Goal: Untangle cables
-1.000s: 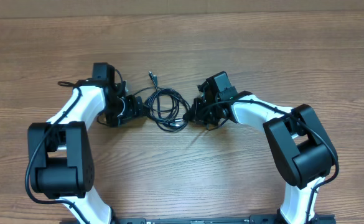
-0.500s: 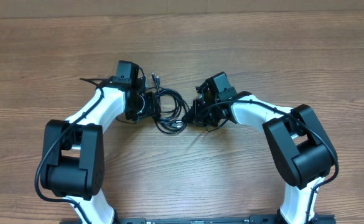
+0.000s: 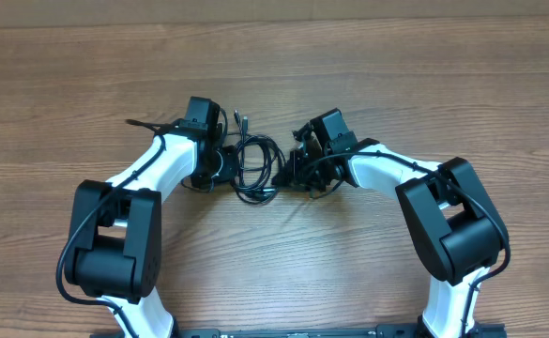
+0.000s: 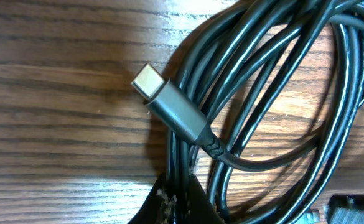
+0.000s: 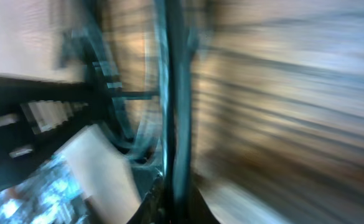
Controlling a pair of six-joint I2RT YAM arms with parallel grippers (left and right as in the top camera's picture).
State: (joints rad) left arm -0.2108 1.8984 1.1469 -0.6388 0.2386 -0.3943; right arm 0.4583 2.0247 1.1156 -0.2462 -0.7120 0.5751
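Observation:
The cables (image 3: 255, 164) lie as one small tangled black coil on the wooden table (image 3: 274, 66) between my two arms. Two plugs stick out at the coil's far side. My left gripper (image 3: 229, 165) is shut on strands at the coil's left edge. In the left wrist view those strands (image 4: 180, 155) run into the closed fingertips (image 4: 169, 208), beside a grey plug (image 4: 172, 106). My right gripper (image 3: 285, 171) is shut on the coil's right edge. The right wrist view is blurred, but a cable strand (image 5: 177, 106) runs straight into its pinched gripper (image 5: 177, 210).
Bare wood grain surrounds the coil on all sides. The arm bases (image 3: 274, 330) stand at the near edge. Thicker black wires run along both arms' white links (image 3: 152, 164).
My left arm has swung right to the coil, and its gripper has gone from open to shut on the left strands. The right arm has stayed put with its grip.

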